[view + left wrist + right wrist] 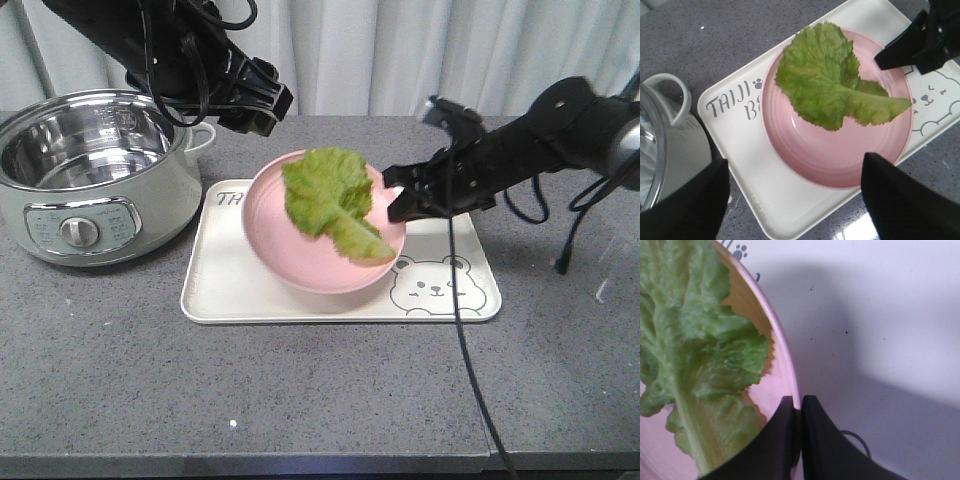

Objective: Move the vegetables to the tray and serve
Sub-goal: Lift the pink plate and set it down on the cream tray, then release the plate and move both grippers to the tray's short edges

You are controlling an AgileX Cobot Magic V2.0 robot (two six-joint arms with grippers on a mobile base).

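Right gripper pinching pink plate rim, plate tilted over tray, lettuce lying in it; left gripper spread wide above; risk: thin rim grip slips, leaf slides onto table.

left claw: spread wide | right claw: pinched closed

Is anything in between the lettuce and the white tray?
Yes. The lettuce lies in the pink plate, which is held tilted above the tray, so the plate separates them. The right pincer pinches the plate's rim.
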